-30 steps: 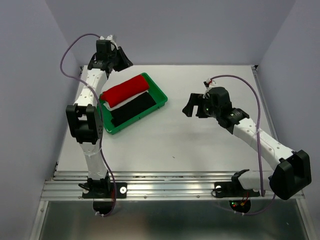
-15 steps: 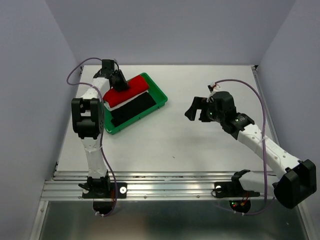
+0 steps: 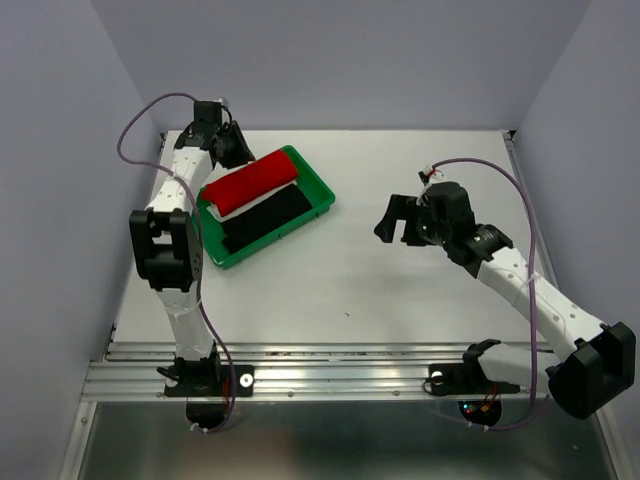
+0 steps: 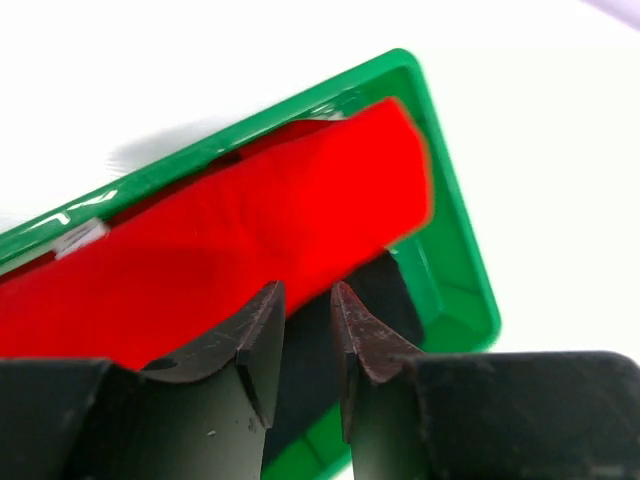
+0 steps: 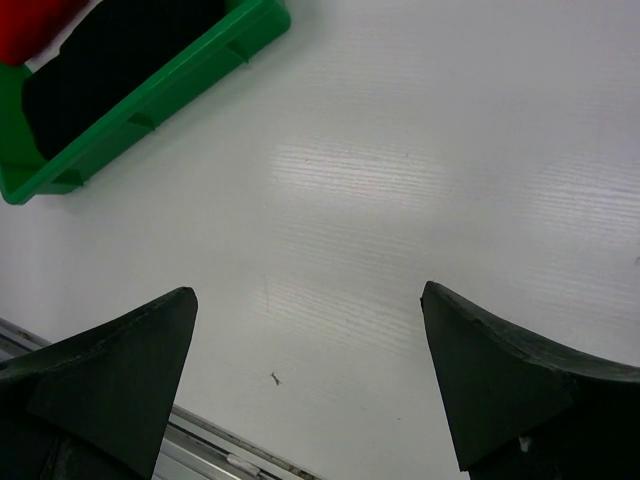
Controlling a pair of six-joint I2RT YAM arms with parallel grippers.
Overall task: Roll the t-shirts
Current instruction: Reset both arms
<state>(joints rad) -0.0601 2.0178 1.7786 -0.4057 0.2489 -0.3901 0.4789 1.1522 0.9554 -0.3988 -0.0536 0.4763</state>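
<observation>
The green tray [image 3: 313, 190] sits slantwise in the upper left of the top view, on the white table [image 3: 400, 300]. All three t-shirts lie in it. The red t-shirt [image 3: 250, 180] is a tight roll along the tray's far side. The black t-shirt [image 3: 265, 215] lies flatter beside it on the near side, and only a thin edge of the white t-shirt [image 3: 212, 207] shows, between it and the red roll. The left gripper [image 3: 232, 148] hangs at the tray's far long side, by the middle of the red roll. In the left wrist view its fingertips [image 4: 262, 310] stand a narrow gap apart with nothing between them, and the red roll fills the middle of the frame behind them. The black cloth and the tray's green rim show at the lower right of that frame. The tips do not touch the cloth. The right gripper [image 3: 395, 218] is right of centre in the top view, well apart from the tray and over bare table. In the right wrist view its jaws are spread wide and hold nothing. A corner of the tray, with the black t-shirt and a bit of the red one, shows in the upper left of that frame.
</observation>
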